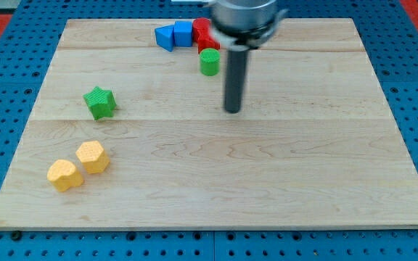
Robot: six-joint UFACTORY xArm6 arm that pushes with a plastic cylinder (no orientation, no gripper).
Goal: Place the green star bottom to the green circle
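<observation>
Camera view
My tip (232,110): resting on bare tabletop (267,181), touching no block; a plain rod, no hand to open or close.
Green star (99,102): well apart toward the view's left of my tip, about level with it.
Green circle (209,62): near, up and slightly left.
Red blocks (204,35): just above the circle, shape unclear.
Blue blocks (174,35): upper left.
Yellow blocks (78,165): far lower left.

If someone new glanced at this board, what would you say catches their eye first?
Probably the dark rod coming down from the view's top, my tip resting on bare wood near the centre, touching no block. Next, the cluster at the top edge: blue blocks, red blocks and the green circle just below them. The green star sits alone at the left, above two yellow blocks.
</observation>
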